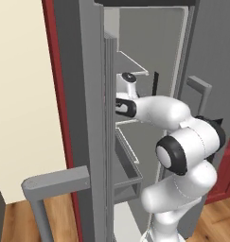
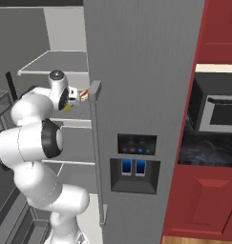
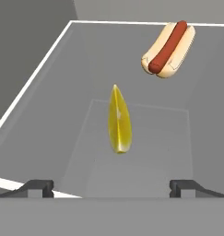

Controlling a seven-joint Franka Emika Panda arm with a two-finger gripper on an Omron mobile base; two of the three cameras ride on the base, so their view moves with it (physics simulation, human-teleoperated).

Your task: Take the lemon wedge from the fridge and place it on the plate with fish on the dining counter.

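Simulated kitchen: wood floor, cream wall at left, red cabinets (image 2: 217,205) with a black-topped run and a grey oven (image 2: 217,112) to the right of the fridge (image 2: 141,71). The fridge's left door stands swung open; its right door, with the dark dispenser panel (image 2: 135,164) lit blue, is shut. The white arm (image 1: 182,142) reaches into the open compartment at mid height.

Hand view: grey fridge shelf (image 3: 49,120) with a white front edge. The lemon wedge (image 3: 119,122) lies on this shelf, pointed tip away from the camera, centred between the two dark fingertips (image 3: 37,186). A hot dog in a bun (image 3: 168,48) lies on the same shelf, farther back and to the right, apart from the wedge.

The gripper (image 3: 111,188) has its jaws spread wide, holding nothing; the fingertips sit on either side of the wedge's line, not touching it. In the right base view a yellow speck, the wedge, and a bit of the bun show just beside the wrist.
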